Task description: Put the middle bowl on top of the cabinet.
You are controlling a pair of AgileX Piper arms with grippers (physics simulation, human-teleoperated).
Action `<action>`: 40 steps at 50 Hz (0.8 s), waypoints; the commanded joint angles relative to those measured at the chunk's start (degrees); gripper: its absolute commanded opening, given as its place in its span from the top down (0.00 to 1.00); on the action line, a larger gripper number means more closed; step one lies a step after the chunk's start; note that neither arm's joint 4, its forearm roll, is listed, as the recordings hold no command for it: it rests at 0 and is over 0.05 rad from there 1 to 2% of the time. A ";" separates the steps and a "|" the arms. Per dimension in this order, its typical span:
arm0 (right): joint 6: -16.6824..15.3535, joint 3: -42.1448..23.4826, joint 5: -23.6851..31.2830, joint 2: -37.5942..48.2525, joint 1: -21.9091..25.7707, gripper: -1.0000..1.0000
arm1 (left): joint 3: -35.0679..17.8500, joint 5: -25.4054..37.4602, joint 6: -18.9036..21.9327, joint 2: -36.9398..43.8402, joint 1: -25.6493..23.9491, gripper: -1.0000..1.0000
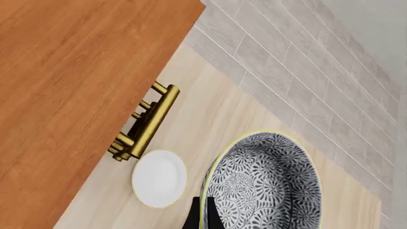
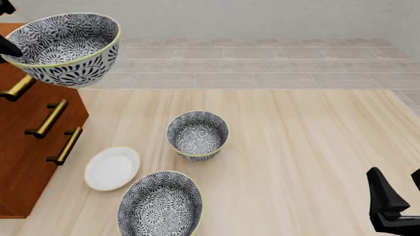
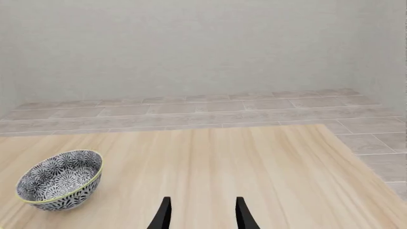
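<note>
The middle bowl (image 2: 66, 46), blue-grey and white flowered with a pale yellow rim, hangs high at the far left, tilted. My left gripper (image 2: 7, 46) is shut on its rim. In the left wrist view the fingers (image 1: 194, 217) clamp the middle bowl (image 1: 267, 186) at its edge. There the bowl sits out past the handle side of the reddish-brown cabinet (image 1: 76, 71), above the table, not over its top. The cabinet (image 2: 29, 147) stands at the left edge. My right gripper (image 2: 402, 189) is open low at the near right, and it (image 3: 202, 214) holds nothing.
A smaller patterned bowl (image 2: 196, 133) stands mid-table, also seen as the bowl (image 3: 60, 186) in the right wrist view. The widest patterned bowl (image 2: 159, 204) sits near the front. A white plate (image 2: 112, 167) lies beside the cabinet's brass handles (image 2: 49, 118).
</note>
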 commanded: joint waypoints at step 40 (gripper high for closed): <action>-1.18 0.00 -0.32 0.62 0.21 0.00 | -13.65 6.41 -3.94 4.77 11.90 1.00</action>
